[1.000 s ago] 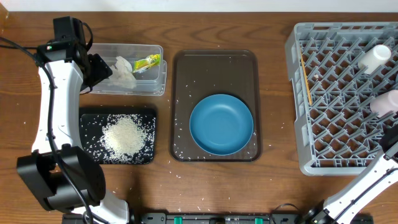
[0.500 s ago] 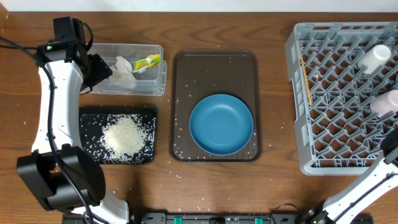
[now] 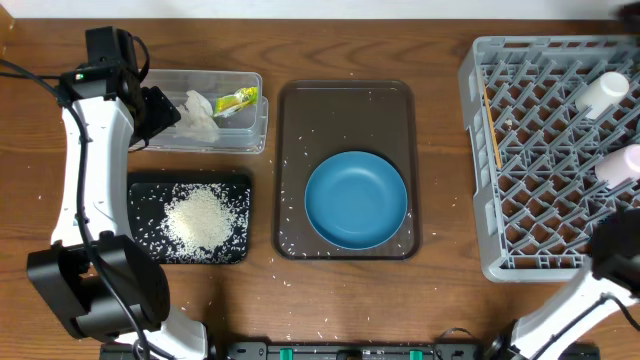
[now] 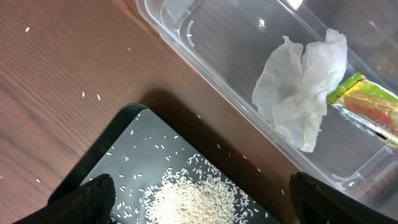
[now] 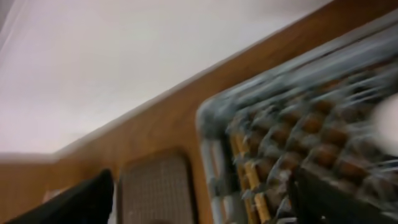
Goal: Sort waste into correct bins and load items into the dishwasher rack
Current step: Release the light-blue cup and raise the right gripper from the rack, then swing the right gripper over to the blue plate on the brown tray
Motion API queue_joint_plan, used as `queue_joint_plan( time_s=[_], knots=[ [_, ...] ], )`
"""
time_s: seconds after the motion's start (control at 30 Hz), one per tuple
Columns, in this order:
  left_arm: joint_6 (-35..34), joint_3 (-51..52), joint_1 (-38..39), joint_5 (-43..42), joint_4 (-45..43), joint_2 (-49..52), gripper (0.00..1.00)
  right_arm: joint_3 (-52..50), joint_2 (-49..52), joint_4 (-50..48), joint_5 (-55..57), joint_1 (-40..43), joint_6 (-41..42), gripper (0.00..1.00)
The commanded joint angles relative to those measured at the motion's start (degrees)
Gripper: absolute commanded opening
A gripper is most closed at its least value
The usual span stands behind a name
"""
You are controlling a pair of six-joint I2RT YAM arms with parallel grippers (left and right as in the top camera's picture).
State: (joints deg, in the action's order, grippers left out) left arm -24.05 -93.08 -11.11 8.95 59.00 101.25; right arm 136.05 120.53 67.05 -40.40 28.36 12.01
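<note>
The blue plate [image 3: 356, 200] lies flat on the near half of the brown tray [image 3: 345, 95], and it looks like the one item not yet in the dishwasher rack [image 3: 540, 215], which stands to the right of the tray. The right tool [image 5: 202, 199] is beyond the tray's right side, at the rack's far right corner. Its wrist view is blurred, but its jaws show wide apart with nothing between them. The left tool [image 4: 205, 202] hangs left of the tray, over the black tray [image 3: 140, 185] and clear tub [image 3: 160, 78], equally wide and empty. The plate probably suits the right arm. It should come in low toward the tray and pinch the plate's rack-side rim, since a flat plate offers little else. Scattered rice [image 3: 300, 215] on the tray may let the plate slide, so close firmly before lifting. Then stand it on edge between pegs, clear of the white cup [image 3: 601, 92], pink cup [image 3: 620, 163] and chopsticks [image 3: 491, 125].
</note>
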Motion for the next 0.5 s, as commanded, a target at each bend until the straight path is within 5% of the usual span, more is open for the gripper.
queue_joint_plan(
  time_s=[0.0, 0.23, 0.47],
  knots=[
    [-0.5, 0.2, -0.2, 0.1, 0.3, -1.3, 0.92, -0.1, 0.5, 3.0, 3.6, -7.6, -5.3, 0.89],
    [-0.5, 0.2, -0.2, 0.1, 0.3, -1.3, 0.92, -0.1, 0.5, 7.7, 17.9, -23.9, -7.0, 0.90],
    [-0.5, 0.2, -0.2, 0.1, 0.3, -1.3, 0.92, -0.1, 0.6, 8.5, 19.2, -39.6, -7.0, 0.87]
  ],
)
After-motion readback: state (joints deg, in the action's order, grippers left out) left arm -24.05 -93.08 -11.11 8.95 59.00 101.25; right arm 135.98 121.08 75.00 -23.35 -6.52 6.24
